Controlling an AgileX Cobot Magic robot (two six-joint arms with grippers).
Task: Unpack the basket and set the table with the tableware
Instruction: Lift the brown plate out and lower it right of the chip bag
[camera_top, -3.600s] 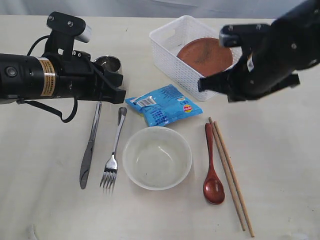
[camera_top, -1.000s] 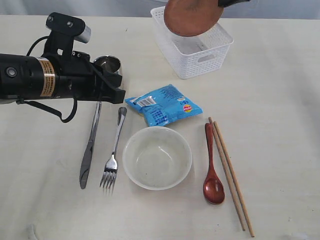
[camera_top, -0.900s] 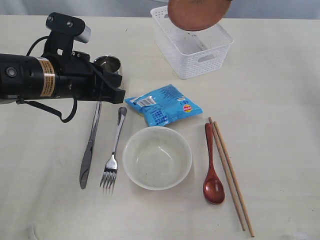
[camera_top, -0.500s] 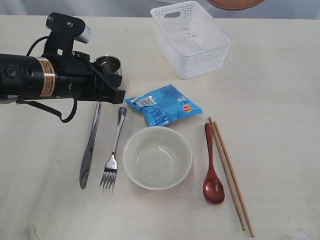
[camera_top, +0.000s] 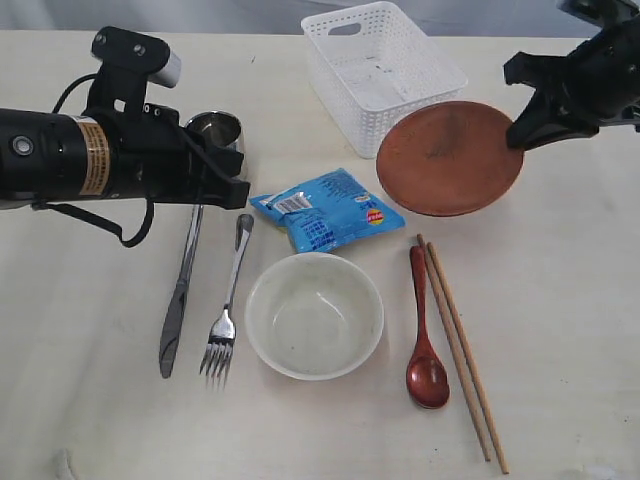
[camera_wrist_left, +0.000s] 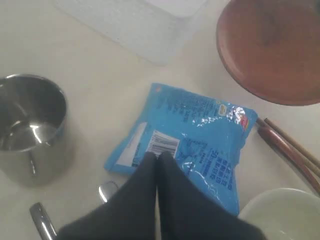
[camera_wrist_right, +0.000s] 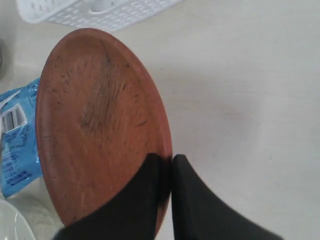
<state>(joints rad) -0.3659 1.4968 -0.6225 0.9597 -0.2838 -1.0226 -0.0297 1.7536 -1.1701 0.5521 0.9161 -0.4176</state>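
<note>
The right gripper, pinching the rim of the round red-brown plate just beside the white plastic basket, should lower it flat onto the pale beige table, clear of the wooden chopsticks, before releasing; the left gripper hovers closed, empty.

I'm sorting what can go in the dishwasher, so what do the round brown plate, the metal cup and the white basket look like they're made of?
The plate is probably wood: matte red-brown with faint dark grain streaks, though glazed clay can't be ruled out. The cup looks like polished steel, with mirror-like reflections on its wall. The basket looks like white plastic, with moulded, perforated woven-look sides.
</note>
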